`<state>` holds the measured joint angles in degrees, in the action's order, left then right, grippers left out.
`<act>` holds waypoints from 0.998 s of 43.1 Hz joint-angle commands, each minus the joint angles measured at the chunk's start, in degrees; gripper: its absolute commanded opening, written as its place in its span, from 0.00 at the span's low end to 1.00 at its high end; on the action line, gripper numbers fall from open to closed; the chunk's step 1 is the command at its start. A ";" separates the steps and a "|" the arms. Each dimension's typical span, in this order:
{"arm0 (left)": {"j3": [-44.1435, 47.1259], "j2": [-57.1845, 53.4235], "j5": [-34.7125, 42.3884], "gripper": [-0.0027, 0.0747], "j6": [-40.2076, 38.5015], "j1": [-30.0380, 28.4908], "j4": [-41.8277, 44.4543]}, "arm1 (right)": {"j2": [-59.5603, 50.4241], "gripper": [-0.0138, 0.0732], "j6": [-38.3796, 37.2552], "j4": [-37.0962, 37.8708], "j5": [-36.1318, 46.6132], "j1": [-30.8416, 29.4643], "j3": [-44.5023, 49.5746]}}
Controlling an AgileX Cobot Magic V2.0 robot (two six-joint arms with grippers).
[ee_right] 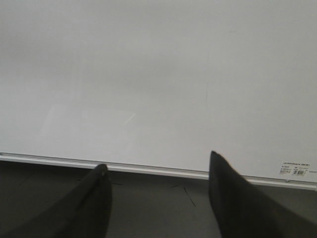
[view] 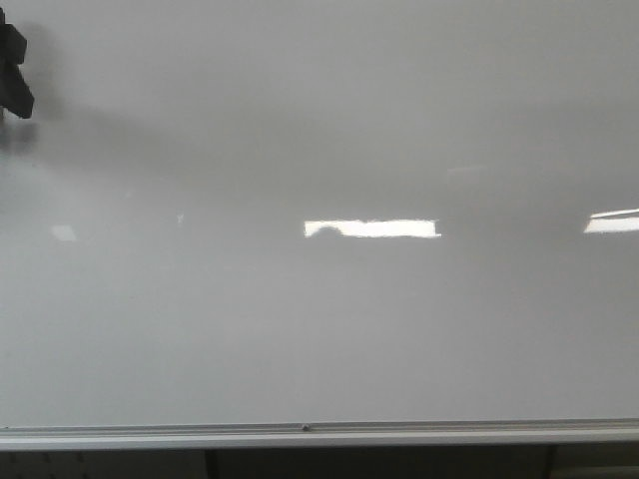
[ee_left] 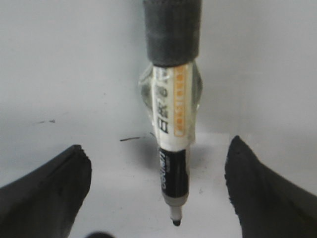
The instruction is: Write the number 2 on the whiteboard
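Note:
The whiteboard [view: 319,329] fills the front view, with its silver frame strip [view: 319,436] along the near edge. No number 2 shows on it. In the left wrist view a black-and-white marker [ee_left: 173,148] hangs from a grey holder [ee_left: 172,29], midway between the wide-apart fingers of my left gripper [ee_left: 157,146]. The fingers do not touch the marker. Its tip [ee_left: 176,223] is at or just above the whiteboard [ee_left: 74,64]. A short black stroke [ee_left: 131,139] lies beside the marker. My right gripper [ee_right: 157,161] is open and empty over a dark surface by the frame strip [ee_right: 148,168].
A black part of the left arm [view: 12,70] shows at the far left of the front view. Bright rectangular reflections [view: 371,229] lie on the board. Small dark specks [ee_left: 49,121] mark the board. A small label [ee_right: 297,169] sits by the frame.

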<state>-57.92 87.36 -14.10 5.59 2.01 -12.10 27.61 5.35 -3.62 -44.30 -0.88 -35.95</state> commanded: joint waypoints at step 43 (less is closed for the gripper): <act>-2.26 -1.15 3.27 0.01 0.03 0.90 -0.17 | 0.77 0.69 0.54 -0.27 4.66 0.03 -2.12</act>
<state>-58.18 89.64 -12.93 5.48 2.60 -12.23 27.61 5.35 -3.62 -44.19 -0.88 -35.95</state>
